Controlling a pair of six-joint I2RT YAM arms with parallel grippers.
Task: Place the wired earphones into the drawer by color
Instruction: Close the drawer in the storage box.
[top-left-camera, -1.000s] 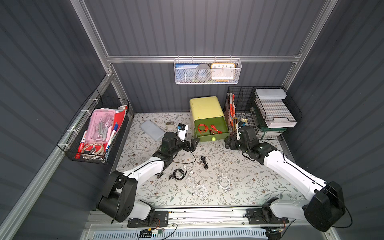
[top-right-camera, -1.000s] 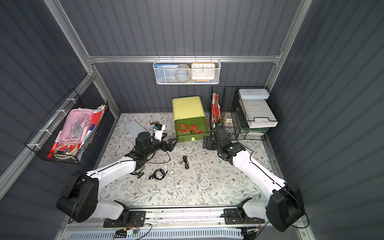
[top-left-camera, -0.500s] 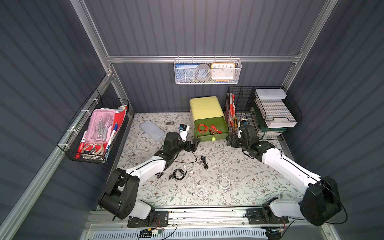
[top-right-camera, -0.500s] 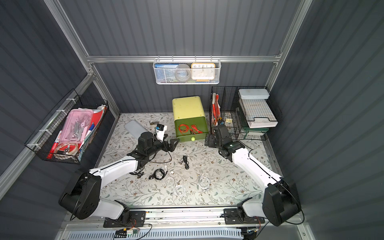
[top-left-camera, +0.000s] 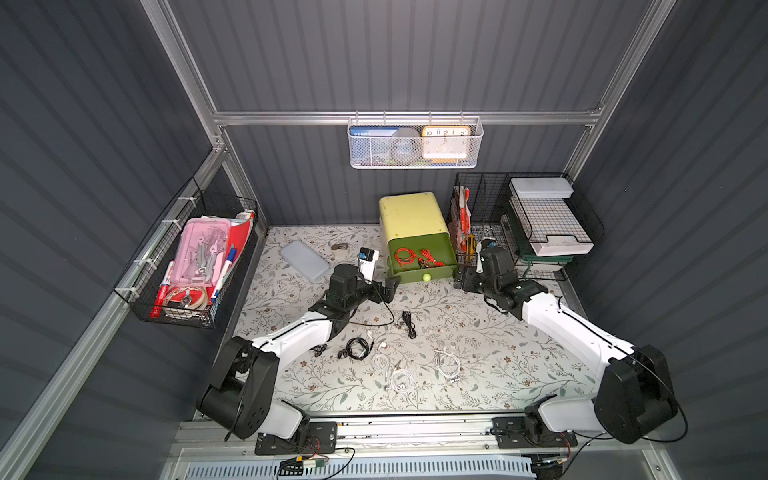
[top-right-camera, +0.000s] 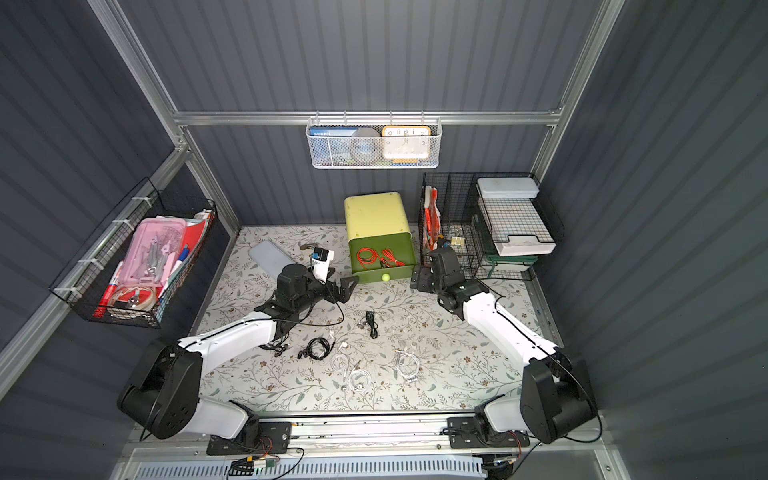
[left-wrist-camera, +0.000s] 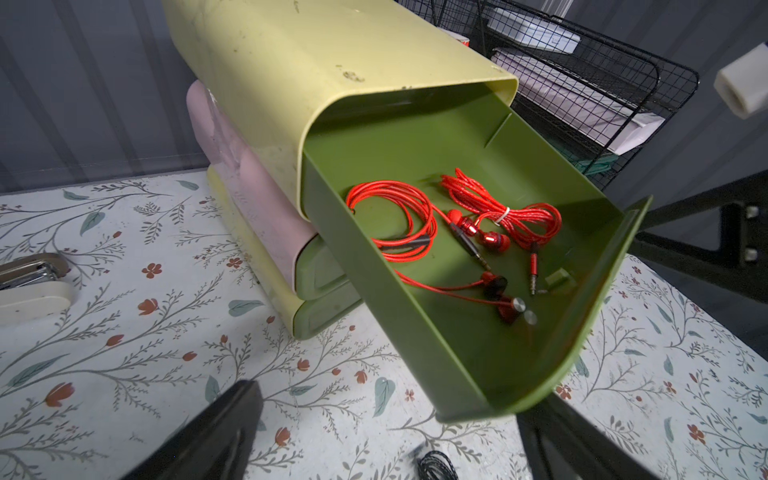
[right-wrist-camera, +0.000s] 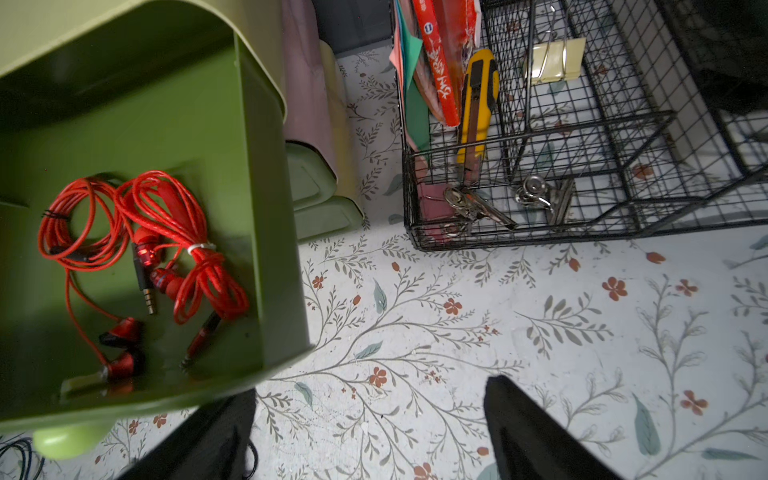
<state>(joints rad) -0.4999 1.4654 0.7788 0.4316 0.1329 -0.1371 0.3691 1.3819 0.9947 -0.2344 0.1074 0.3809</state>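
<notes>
Okay so I'm leaning out over the floral table with both arms reaching low toward the back. My left arm runs diagonally from its base at the front edge, forearm close to the mat, wrist raised and pointed at the yellow-green drawer unit. My right arm mirrors it from the other side and ends between that unit and the black wire rack. The top green drawer is pulled out, and going by my left wrist view the two below it are shut. My left gripper hangs just off the drawer's left front corner, jaws spread wide and holding nothing. My right gripper sits just off the right front corner, spread wide too, and only mat shows between its fingers in the right wrist view. Neither one touches the drawer as far as I can tell. The red earphones, two bundles, lie inside the open drawer. The black earphones and white earphones lie loose on the mat nearer the front, between my arms, with one black coil just beside my left forearm.
</notes>
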